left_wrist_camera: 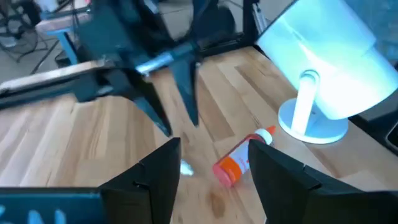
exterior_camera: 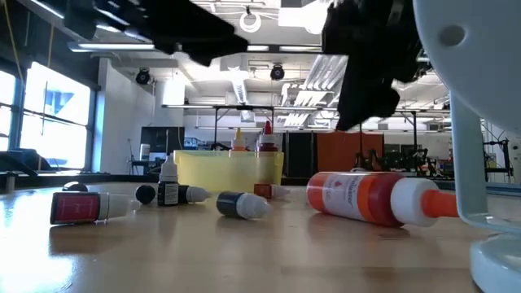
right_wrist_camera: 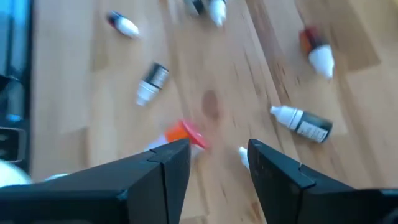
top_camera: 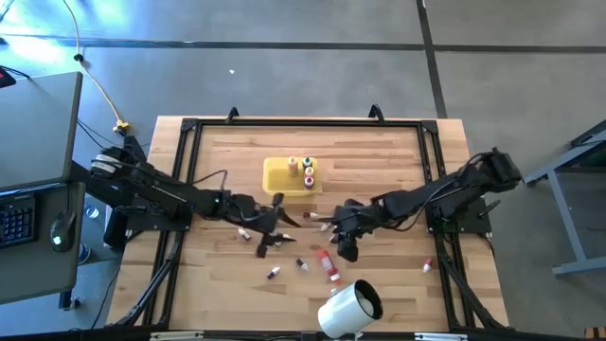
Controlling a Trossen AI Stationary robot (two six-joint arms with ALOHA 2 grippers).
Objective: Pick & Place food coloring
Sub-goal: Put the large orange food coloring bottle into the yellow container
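Several small food coloring bottles lie scattered on the wooden table, among them an orange tube and dark ones. Four more stand upright in the yellow tray. My left gripper hovers open above the table just near of the tray. In its wrist view the orange tube lies on its side beyond the open fingers. My right gripper faces it from the right. It is open and tipped downward over the loose bottles, with nothing between its fingers.
A large white cylinder stands at the near edge, close to the orange tube. One bottle lies apart at the right. A black frame borders the table. The two grippers are close together mid-table.
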